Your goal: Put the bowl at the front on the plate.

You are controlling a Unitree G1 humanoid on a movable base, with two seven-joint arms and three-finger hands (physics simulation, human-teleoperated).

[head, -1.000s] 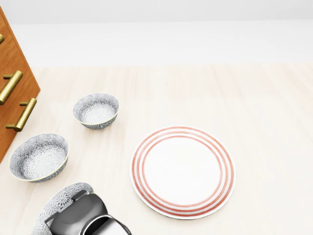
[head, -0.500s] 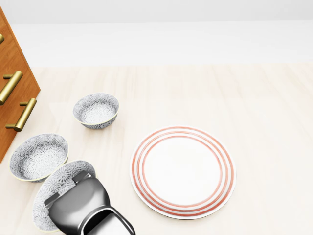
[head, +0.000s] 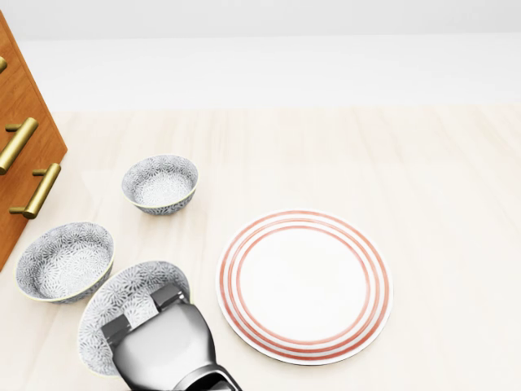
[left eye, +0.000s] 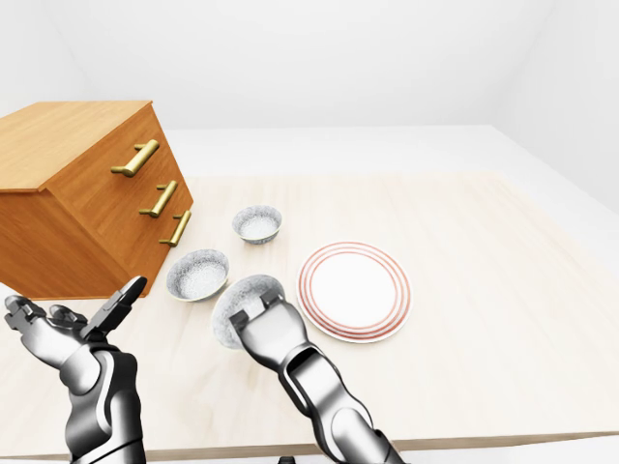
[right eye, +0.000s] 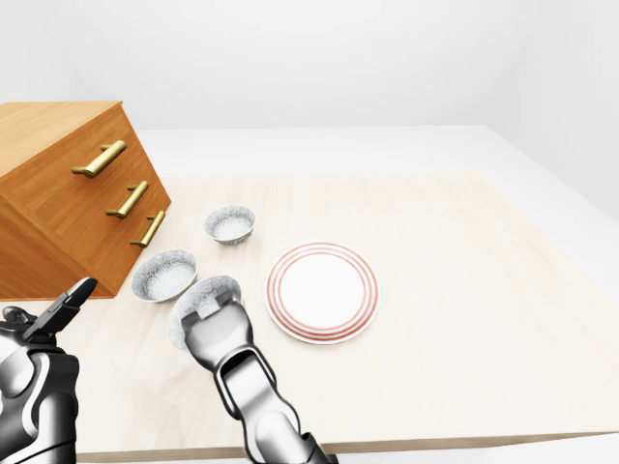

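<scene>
Right robot hand (head: 163,342) gripping patterned round bowl (head: 114,311) | left robot hand (left eye: 68,329) splayed | red-ringed plate (head: 305,285) beside

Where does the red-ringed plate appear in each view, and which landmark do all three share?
Left-eye view: the plate sits just right of centre, beside the tilted bowl.
Head view: lower middle, slightly right.
Right-eye view: near the centre.
Shared landmark: the wooden drawer chest at each picture's left edge.

Right hand (head: 167,349) grips tilted bowl (head: 122,305) at lower left, just beside plate (head: 303,283)
</scene>
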